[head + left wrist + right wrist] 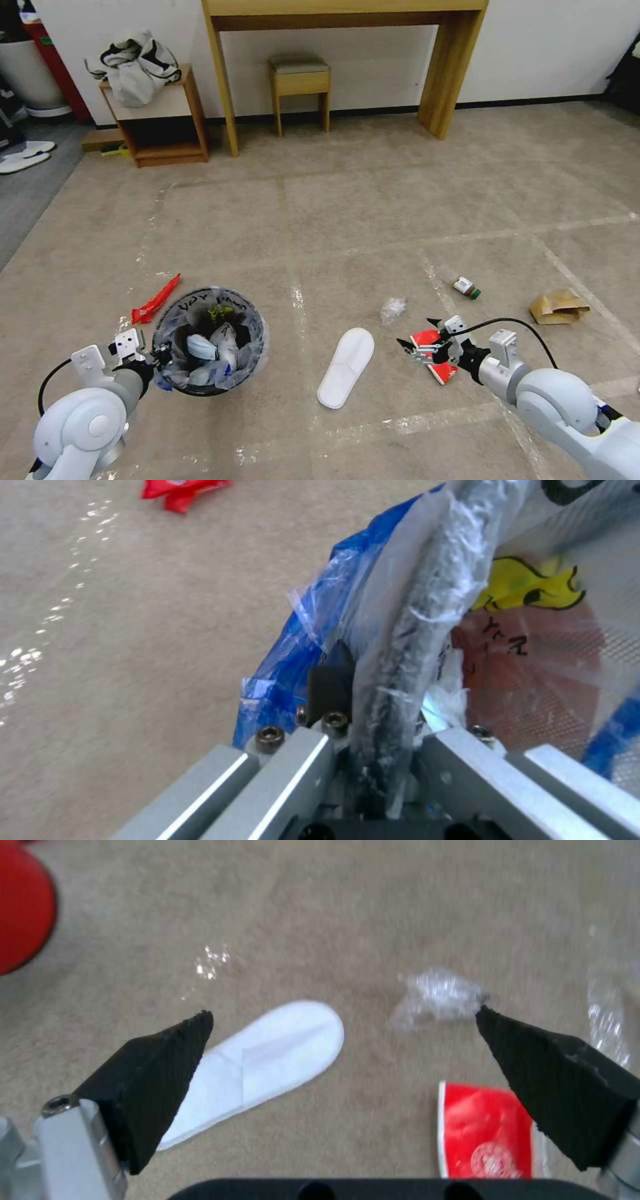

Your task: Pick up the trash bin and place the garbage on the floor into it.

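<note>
Nearest to the robot, the left hand [148,360] pinches the rim of the trash bin [210,341]; in the left wrist view its fingers [330,690] press on the rim through the clear liner with blue edging. The bin stands on the carpet, held by this one grip at its near-left edge, and already holds a blue face mask [200,347] and some plastic. I judge the main risk is here: the plastic film between pads and rim is slippery, so the bin may slide or tip if the arm swings fast, and the contents may fall back on the floor [347,227].

On the right side, the right hand [421,348] is spread wide and holds nothing. It hovers over a red wrapper [490,1132] that lies flat on the carpet. A flat packet gives little to catch, so the fingertips may scrape the carpet or push it away.

Between the two arms lies a white slipper [346,367], and just beyond it a crumpled clear film [393,309]. Both are near the wrapper, so one could be caught by mistake.

Farther off are a small bottle [467,287], a brown paper bag [559,306] toward the right, and another red wrapper [156,301] just beyond the bin. By the far wall stand a wooden desk [347,20] and a stool [300,83], well apart from the work.
</note>
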### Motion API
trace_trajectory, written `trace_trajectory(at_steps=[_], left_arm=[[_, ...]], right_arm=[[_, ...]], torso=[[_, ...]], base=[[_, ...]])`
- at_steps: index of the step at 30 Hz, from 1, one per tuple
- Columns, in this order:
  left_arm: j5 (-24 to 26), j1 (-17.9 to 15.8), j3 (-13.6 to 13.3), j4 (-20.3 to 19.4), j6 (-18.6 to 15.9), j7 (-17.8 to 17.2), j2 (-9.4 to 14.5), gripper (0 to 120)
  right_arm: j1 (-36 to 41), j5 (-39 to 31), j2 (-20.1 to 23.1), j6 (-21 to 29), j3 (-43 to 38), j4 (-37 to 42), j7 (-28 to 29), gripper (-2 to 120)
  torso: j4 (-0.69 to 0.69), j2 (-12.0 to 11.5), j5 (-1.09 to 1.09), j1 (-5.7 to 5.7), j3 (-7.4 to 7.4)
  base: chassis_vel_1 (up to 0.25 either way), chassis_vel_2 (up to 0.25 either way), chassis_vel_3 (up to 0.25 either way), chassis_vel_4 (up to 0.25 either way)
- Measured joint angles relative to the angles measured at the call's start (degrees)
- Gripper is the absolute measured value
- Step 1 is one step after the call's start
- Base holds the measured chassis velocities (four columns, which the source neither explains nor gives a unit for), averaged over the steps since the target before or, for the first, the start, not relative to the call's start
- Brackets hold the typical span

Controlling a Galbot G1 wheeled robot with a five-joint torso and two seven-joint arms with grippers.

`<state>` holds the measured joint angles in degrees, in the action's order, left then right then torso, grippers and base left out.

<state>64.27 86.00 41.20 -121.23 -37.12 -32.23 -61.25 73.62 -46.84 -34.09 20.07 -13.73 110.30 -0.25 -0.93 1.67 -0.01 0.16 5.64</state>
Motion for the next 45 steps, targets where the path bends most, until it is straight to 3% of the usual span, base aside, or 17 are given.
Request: trace_trajectory(at_steps=[10, 14, 22, 25, 29, 42, 45], left_arm=[[0.2, 1.8, 3.7, -2.0, 0.0, 0.8, -0.2, 0], [0.0, 1.6, 3.8, -1.9, 0.0, 0.9, -1.2, 0], [-0.6, 0.8, 4.3, -1.6, 0.4, 0.9, -2.0, 0], [-0.8, 0.7, 4.4, -1.7, 0.4, 0.9, -2.0, 0], [-2.3, 0.8, 4.3, -2.1, 0.5, 2.0, -2.1, 0], [-5.3, -0.2, 2.7, -0.4, 0.8, 4.1, -3.2, 0], [-5.9, 0.1, 2.1, -0.6, 0.8, 4.1, -3.0, 0]], right_arm=[[-12.8, -7.8, -2.2, 6.5, 11.5, -6.0, 6.1, 100], [-20.5, -11.4, -7.1, 8.5, 20.6, -11.4, 9.4, 100], [-32.9, -13.7, -14.7, 10.4, 32.8, -21.8, 10.5, 100], [-34.6, -13.5, -15.7, 10.7, 34.4, -24.1, 10.1, 100], [-38.1, -11.4, -19.4, 11.0, 37.5, -33.1, 9.4, 100], [-41.1, -10.6, -24.5, 11.4, 39.5, -44.8, 8.2, 100], [-41.3, -11.5, -25.8, 13.5, 39.6, -46.6, 9.3, 100]], torso=[[-0.03, 0.0, 0.01, -0.05, 0.03], [0.0, 0.0, 0.0, -0.04, 0.05], [0.0, 0.0, -0.01, -0.04, 0.05], [0.0, 0.0, -0.02, -0.04, 0.05], [-0.01, 0.0, 0.01, -0.04, 0.06], [0.0, 0.0, 0.02, -0.03, 0.07], [-0.01, 0.0, 0.01, -0.03, 0.06]], base=[[0.0, 0.0, 0.0, 0.0], [0.0, 0.0, 0.0, 0.0], [0.0, 0.0, 0.0, 0.0], [0.0, 0.0, 0.0, 0.0], [0.0, 0.0, 0.0, 0.0], [0.0, 0.0, 0.0, 0.0], [0.0, 0.0, 0.0, 0.0]])
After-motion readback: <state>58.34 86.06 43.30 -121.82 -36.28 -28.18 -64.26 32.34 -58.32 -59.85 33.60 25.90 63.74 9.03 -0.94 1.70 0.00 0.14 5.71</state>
